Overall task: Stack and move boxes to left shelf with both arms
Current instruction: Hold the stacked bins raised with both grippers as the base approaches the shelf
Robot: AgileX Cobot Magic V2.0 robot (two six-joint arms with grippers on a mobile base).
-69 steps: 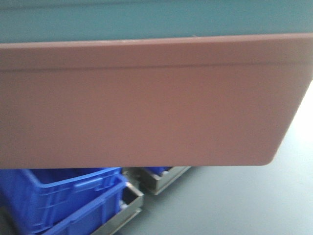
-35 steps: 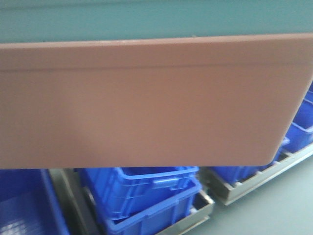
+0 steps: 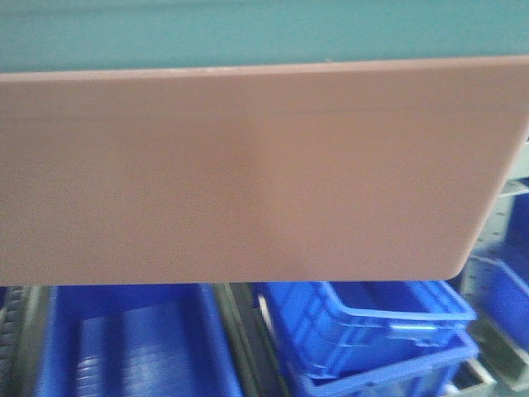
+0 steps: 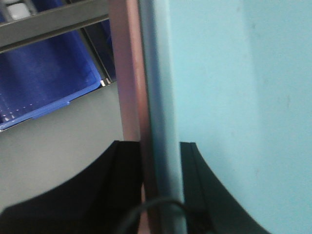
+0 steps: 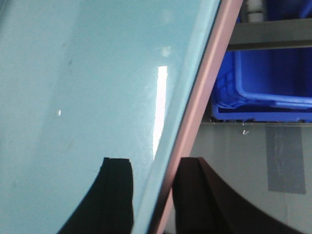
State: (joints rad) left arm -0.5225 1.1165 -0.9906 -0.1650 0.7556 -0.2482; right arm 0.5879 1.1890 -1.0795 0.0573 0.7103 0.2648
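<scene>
Dark blue crates (image 3: 364,331) are sitting in rows on grey metal racking (image 3: 488,351) low in the front view. A grey floor (image 4: 58,151) is showing beneath them, and a patch of grey tape (image 5: 285,158) is lying on it at right.

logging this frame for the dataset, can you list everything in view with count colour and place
pink bin: 1, salmon pink, fills the front view, held between both grippers
light blue bin: 1, sky blue, nested inside the pink bin
dark blue crates: at least 3, dark blue, below and behind the pink bin
shelf rail: 1, grey metal, above a dark blue crate in the left wrist view
left gripper: 1, black, straddles both bins' walls
right gripper: 1, black, straddles both bins' walls
</scene>
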